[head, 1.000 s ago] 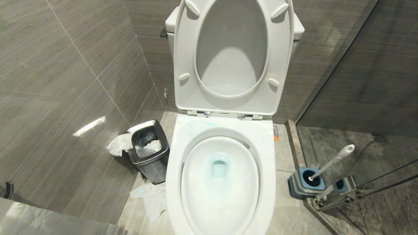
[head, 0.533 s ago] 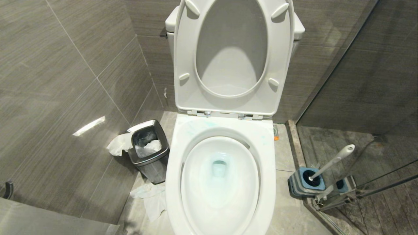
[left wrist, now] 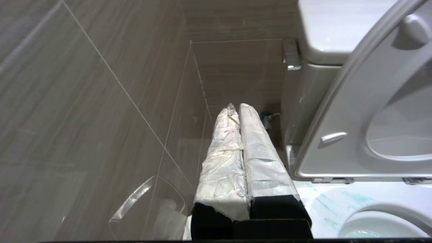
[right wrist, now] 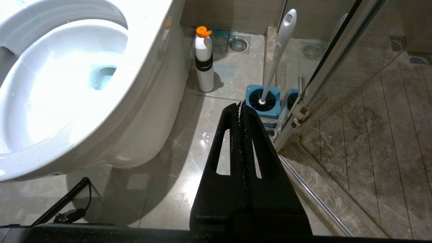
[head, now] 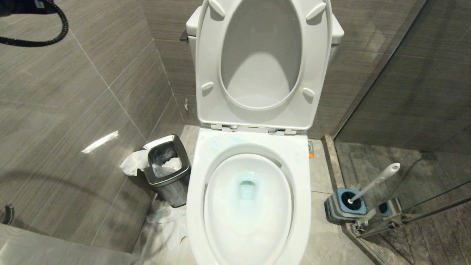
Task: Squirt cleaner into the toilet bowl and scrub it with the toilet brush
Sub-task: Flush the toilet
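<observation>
Left arm (head: 22,7) newly lowered; toilet brush (head: 375,181) docked

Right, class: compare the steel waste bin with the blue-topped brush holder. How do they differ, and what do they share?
The waste bin is shiny steel; the brush holder is grey-ribbed with a blue top. The waste bin stands on the robot's left of the toilet bowl, the brush holder on its right. The waste bin holds crumpled white paper; the brush holder holds the toilet brush, leaning. Both are squarish, open-topped and stand on the floor.

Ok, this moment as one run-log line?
left gripper: shut, empty, beside tank | right gripper: shut, empty | toilet brush: in holder | toilet bowl: blue-tinted water
</observation>
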